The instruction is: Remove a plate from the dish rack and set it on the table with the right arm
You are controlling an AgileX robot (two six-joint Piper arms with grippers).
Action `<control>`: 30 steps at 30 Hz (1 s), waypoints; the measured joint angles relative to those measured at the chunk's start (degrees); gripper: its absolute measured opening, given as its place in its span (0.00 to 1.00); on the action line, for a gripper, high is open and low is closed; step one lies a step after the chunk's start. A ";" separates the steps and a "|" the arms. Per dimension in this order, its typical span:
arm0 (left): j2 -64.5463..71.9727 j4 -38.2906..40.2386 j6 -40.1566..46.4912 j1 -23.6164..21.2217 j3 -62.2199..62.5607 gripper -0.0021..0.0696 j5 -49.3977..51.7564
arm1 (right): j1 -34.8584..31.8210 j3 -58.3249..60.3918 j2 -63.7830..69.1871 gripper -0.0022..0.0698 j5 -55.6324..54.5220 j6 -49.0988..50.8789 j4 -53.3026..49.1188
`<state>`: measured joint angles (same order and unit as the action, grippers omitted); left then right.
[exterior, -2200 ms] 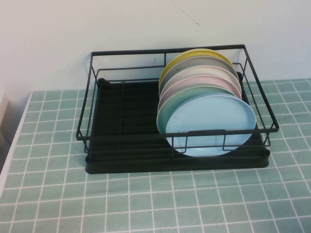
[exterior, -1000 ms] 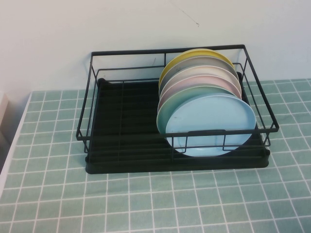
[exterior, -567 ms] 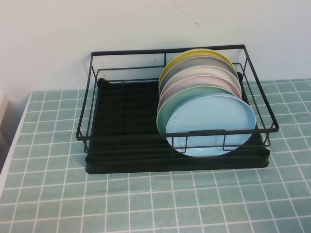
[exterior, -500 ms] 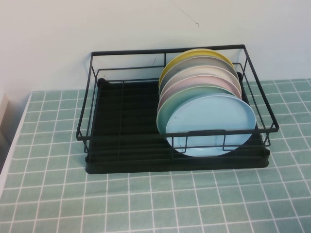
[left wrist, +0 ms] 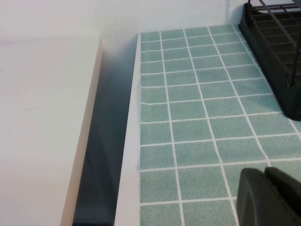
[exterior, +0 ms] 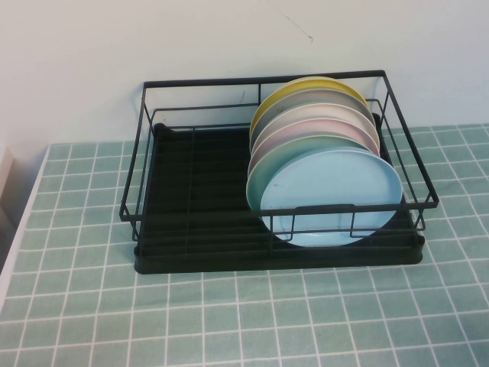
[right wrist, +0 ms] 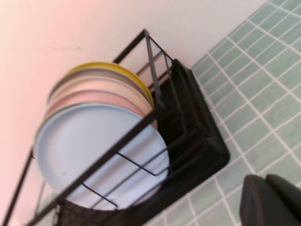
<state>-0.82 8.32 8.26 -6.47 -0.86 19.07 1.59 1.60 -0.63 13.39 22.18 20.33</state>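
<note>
The sky-blue plate [exterior: 328, 195] stands on edge at the front of a row of plates, in the right half of the black wire dish rack [exterior: 191, 199]. Neither arm shows in the high view. In the right wrist view the plate [right wrist: 94, 150] sits behind the rack's wires [right wrist: 197, 136], and my right gripper [right wrist: 264, 180] hovers over the green tiled table [right wrist: 263, 108], apart from the rack, shut and empty. My left gripper [left wrist: 265, 173] is over the table's left part, shut and empty, with the rack's corner [left wrist: 277, 61] beyond it.
Behind the blue plate stand a mint-green plate [exterior: 263, 180], a pink one [exterior: 306, 126], others, and a yellow one [exterior: 306, 82] at the back. A white wall rises behind the rack. A dark gap [left wrist: 103, 141] and a white surface [left wrist: 42, 132] border the table's left edge.
</note>
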 joint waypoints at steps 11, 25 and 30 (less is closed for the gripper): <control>0.00 0.00 0.00 0.00 0.00 0.02 0.00 | 0.00 0.00 0.00 0.03 -2.80 -2.45 4.20; 0.00 0.00 0.00 0.00 0.00 0.02 0.00 | 0.00 -19.14 13.67 0.03 18.91 -44.52 9.38; 0.00 0.00 0.00 0.00 0.00 0.02 0.00 | 0.00 -33.44 27.98 0.03 27.10 -65.83 10.16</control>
<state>-0.82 8.32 8.26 -6.47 -0.86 19.07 1.59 -31.84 27.35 40.49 -43.66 30.49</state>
